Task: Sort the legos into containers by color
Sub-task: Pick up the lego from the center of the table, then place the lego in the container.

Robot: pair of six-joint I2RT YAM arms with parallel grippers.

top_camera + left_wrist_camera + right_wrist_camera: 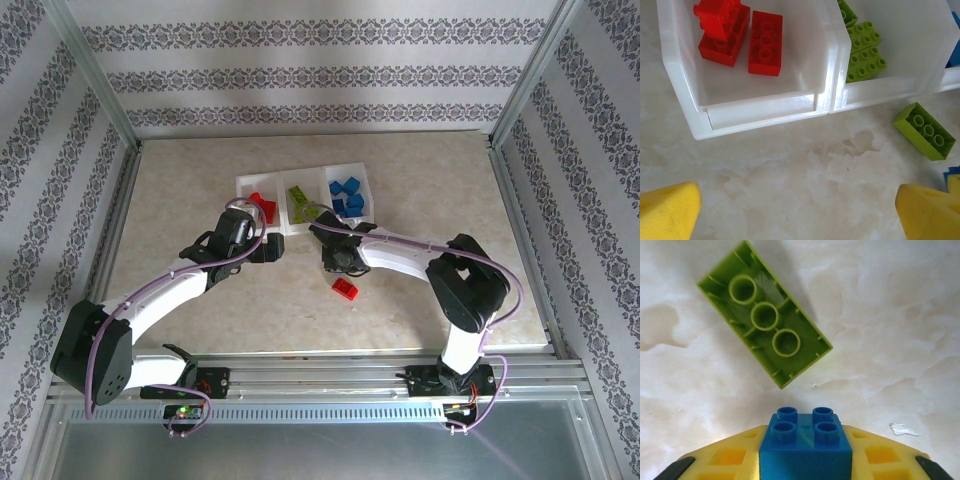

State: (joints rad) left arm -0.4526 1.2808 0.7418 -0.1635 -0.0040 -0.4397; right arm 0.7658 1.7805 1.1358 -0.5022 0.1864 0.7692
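Overhead cam; wrist cams close, share green brick (925,131)

The left arm (165,295) and right arm (400,255), each with a black base on the silver rail (320,385), have white curved shells, black joints, lilac cables and yellow fingers (670,212).

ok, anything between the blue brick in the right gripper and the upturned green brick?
No, just bare tabletop between the blue brick and green brick, per the right wrist view.
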